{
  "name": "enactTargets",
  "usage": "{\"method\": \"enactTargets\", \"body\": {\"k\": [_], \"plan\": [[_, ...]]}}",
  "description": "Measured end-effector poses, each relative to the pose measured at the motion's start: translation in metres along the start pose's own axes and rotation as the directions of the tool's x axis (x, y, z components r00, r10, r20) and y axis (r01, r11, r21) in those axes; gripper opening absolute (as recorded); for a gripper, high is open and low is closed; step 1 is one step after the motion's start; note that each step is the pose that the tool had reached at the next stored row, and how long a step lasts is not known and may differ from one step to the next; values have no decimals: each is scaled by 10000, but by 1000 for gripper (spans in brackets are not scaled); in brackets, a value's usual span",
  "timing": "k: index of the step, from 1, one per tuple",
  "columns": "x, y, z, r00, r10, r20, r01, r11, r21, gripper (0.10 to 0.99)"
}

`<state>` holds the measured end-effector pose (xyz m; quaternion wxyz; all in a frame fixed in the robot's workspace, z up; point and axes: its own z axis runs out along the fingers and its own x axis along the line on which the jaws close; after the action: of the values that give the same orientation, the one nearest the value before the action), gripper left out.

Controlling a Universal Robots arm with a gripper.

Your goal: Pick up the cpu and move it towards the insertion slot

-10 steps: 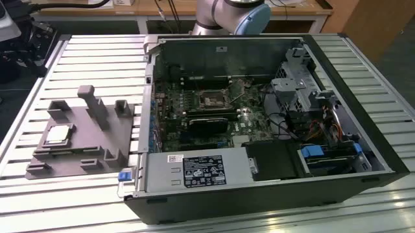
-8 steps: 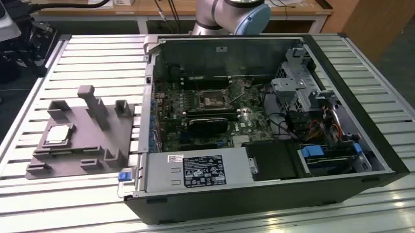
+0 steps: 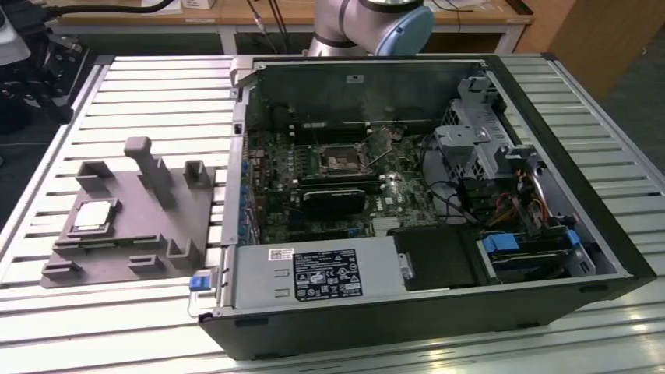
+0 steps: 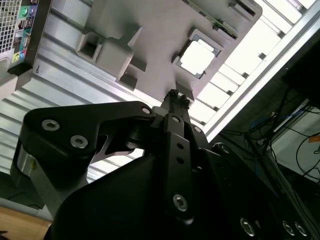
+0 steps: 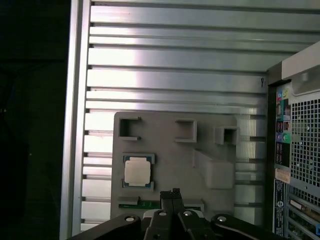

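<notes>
Two black fingers of our claw (image 5: 172, 192) press together on nothing as it hangs pointed down over the grey plastic fixture block (image 5: 210, 150), near the small square silvery cpu (image 5: 137, 170) seated in a recess of that block, well apart from the dark silver-framed insertion slot (image 3: 341, 160) inside the open black computer case (image 3: 416, 319).
</notes>
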<state>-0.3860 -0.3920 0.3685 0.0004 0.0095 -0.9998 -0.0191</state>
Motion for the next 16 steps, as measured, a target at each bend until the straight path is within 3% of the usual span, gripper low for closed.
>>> {"method": "enactTargets", "body": {"k": [16], "plan": [[221, 4, 6, 10000, 0, 0, 0, 10000, 0, 106]]}}
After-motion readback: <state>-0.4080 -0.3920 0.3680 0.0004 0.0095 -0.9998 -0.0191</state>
